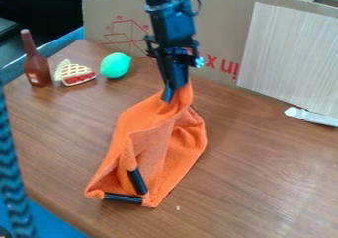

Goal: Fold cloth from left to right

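Pincer (pixel 175 91) grips the raised peak of an orange cloth (pixel 142 118), one fingertip hidden by fabric.

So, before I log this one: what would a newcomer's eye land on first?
Probably the bright orange cloth, drawn up to a peak in the black gripper mid-table. Next come two short black pieces at its near end, then the green toy, pie slice and brown bottle at upper left.
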You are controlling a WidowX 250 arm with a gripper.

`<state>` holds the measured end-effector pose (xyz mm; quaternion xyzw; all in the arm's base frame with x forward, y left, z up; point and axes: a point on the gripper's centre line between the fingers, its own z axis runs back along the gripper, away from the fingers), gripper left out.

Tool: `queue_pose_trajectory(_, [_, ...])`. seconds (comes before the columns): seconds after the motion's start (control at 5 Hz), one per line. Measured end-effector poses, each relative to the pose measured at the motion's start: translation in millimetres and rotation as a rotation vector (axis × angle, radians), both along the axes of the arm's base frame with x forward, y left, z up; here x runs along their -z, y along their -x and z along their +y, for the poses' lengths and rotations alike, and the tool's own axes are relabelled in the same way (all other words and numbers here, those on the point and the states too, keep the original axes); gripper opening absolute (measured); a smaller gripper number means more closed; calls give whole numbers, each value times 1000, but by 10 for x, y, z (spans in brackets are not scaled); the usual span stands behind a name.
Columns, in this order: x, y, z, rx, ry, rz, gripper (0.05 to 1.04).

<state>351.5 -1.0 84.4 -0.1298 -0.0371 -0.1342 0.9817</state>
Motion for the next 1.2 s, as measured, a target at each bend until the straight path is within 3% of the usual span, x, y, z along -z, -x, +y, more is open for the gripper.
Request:
queue_pose_trajectory(0.2, [213,-130,-85,-28,-29,-21,253])
queue_pose_trajectory(0.4, [359,-200,-160,-33,-24,-30,521])
queue_pose_trajectory(0.6, [294,-292,-209,-49,0,-55,826])
queue_pose_trajectory(0.8, [215,-323,-244,-44,24,-55,1001])
queue_pose_trajectory(1.0, [93,-295,-263,-19,34,-64,999])
queue_pose_trajectory(1.2, [-289,-181,-244,44,8,-141,999])
